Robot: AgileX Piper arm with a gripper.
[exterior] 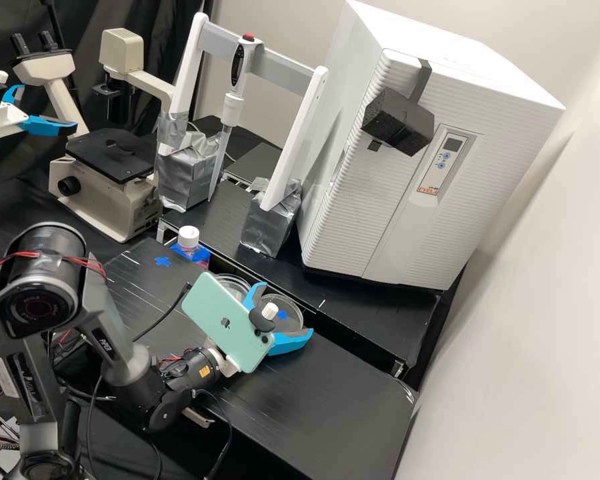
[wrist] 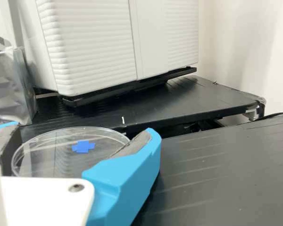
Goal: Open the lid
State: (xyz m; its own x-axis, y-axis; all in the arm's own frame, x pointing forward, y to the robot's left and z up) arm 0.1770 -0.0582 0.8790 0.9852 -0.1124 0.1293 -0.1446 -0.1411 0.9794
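The clear, round plastic lid (wrist: 52, 148) with the right-hand blue cross (exterior: 282, 314) on it is over the black surface (exterior: 353, 393), held by the white, blue-fingered claw (exterior: 286, 308), so setting it down seems in hand, with a level, gentle release called for next.

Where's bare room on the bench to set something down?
Best: the black bench top between the gripper, the rear platform and the pale wall. Smaller: between the blue tape cross and the black cable. Crowded: the petri dish at the gripper, a second dish and the smartphone.
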